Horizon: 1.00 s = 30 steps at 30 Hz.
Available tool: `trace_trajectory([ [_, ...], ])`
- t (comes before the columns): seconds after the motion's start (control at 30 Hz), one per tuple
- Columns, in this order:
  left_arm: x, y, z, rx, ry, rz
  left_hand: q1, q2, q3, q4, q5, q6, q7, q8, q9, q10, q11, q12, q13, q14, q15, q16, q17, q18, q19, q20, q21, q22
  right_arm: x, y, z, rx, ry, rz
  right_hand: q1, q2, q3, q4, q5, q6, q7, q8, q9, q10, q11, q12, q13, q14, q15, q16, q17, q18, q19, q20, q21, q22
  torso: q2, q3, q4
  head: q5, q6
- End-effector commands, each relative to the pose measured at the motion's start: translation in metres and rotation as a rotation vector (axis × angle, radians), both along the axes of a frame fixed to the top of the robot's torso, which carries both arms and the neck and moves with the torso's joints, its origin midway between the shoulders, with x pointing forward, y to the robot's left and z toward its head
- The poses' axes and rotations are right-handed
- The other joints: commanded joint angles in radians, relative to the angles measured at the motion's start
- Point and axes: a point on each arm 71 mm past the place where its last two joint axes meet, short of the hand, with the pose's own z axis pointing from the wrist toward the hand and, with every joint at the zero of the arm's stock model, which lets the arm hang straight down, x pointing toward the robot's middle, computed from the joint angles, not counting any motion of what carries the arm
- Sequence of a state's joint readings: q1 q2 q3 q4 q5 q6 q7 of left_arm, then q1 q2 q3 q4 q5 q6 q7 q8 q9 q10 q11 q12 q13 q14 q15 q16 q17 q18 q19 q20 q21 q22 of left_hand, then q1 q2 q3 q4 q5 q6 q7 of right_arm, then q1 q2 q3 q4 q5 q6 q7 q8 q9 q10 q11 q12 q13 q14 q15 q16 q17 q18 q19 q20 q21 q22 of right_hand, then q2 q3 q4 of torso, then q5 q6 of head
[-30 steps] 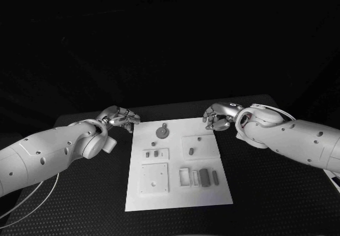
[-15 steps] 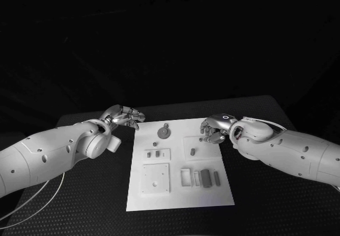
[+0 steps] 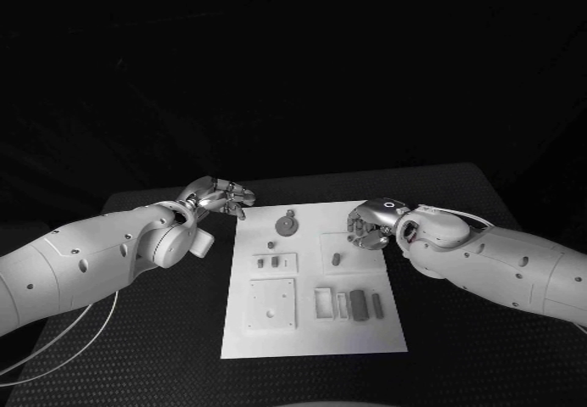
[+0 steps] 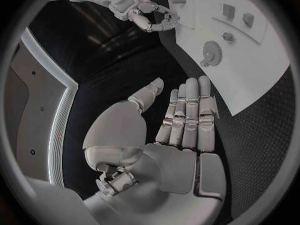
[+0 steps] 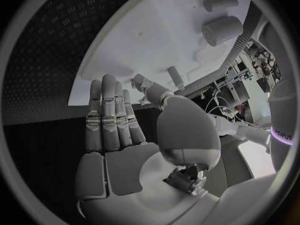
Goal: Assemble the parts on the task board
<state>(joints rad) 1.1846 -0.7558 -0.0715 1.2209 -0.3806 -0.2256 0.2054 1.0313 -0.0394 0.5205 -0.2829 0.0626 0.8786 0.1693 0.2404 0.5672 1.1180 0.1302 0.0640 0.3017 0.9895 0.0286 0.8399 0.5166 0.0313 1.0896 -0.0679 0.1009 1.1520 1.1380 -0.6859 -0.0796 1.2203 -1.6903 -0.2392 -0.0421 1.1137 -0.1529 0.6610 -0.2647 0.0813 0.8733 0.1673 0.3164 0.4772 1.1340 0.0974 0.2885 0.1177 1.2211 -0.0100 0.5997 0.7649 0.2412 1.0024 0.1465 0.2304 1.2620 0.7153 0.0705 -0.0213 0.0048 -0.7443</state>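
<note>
**Both hands hovering open at the board's far corners**

Your left hand (image 3: 218, 198) is reaching in over the black table (image 3: 147, 339) just beside the task board (image 3: 312, 335), fingers (image 4: 187, 112) extended side by side and gripping nothing. Your right hand (image 3: 371, 224) is hanging over the board's far right edge, fingers (image 5: 109, 115) bent, thumb apart, empty. The grey parts (image 3: 357, 303) are lying on the board between your arms.
</note>
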Motion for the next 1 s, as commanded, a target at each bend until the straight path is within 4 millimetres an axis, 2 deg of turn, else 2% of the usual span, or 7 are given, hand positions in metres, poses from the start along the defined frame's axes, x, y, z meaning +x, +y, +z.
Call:
trace_trajectory([
  [0.03, 0.000, -0.002, 0.001, -0.021, -0.001, -0.014, -0.009, -0.001, -0.007, 0.002, -0.003, -0.005, 0.004, 0.001, -0.001, -0.003, 0.004, 0.004, -0.001, -0.002, 0.001, -0.004, -0.001, 0.012, 0.002, 0.000, -0.006, -0.001, -0.002, 0.001, -0.006, -0.021, 0.007, 0.013, 0.005, 0.001, -0.001, 0.003, -0.002, 0.012, -0.001, 0.005, 0.001, 0.012, 0.002, -0.005, 0.004, 0.001, 0.002, 0.005, 0.002, 0.021, 0.006, 0.002, -0.006, 0.003, 0.000, -0.0003, -0.0006, 0.006, -0.003],
  [0.47, 0.000, -0.003, 0.001, -0.021, 0.000, -0.015, -0.011, -0.001, -0.009, 0.003, -0.003, -0.005, 0.008, 0.001, -0.001, -0.002, 0.004, 0.004, -0.003, 0.000, 0.001, -0.008, 0.000, 0.012, 0.005, 0.000, -0.009, -0.004, -0.005, 0.008, -0.014, -0.026, 0.027, 0.033, 0.016, 0.038, 0.003, -0.013, -0.001, 0.060, -0.022, 0.024, 0.012, 0.064, -0.013, -0.012, 0.030, 0.010, -0.010, 0.018, 0.008, 0.021, 0.022, -0.002, -0.013, 0.014, 0.000, 0.0010, -0.0017, 0.015, -0.010],
  [1.0, 0.001, -0.001, 0.000, -0.017, 0.003, -0.008, -0.012, -0.001, -0.012, 0.003, -0.003, -0.008, 0.010, 0.000, -0.002, -0.004, 0.004, 0.003, -0.005, 0.001, 0.002, -0.011, 0.002, 0.012, 0.007, 0.000, -0.012, -0.006, -0.008, 0.012, -0.021, -0.044, 0.049, 0.048, 0.018, 0.056, 0.005, -0.020, -0.001, 0.083, -0.031, 0.031, 0.017, 0.085, -0.020, -0.017, 0.045, 0.018, -0.016, 0.030, 0.013, 0.021, 0.035, -0.007, -0.013, 0.023, 0.000, 0.0012, -0.0029, 0.022, -0.015],
])
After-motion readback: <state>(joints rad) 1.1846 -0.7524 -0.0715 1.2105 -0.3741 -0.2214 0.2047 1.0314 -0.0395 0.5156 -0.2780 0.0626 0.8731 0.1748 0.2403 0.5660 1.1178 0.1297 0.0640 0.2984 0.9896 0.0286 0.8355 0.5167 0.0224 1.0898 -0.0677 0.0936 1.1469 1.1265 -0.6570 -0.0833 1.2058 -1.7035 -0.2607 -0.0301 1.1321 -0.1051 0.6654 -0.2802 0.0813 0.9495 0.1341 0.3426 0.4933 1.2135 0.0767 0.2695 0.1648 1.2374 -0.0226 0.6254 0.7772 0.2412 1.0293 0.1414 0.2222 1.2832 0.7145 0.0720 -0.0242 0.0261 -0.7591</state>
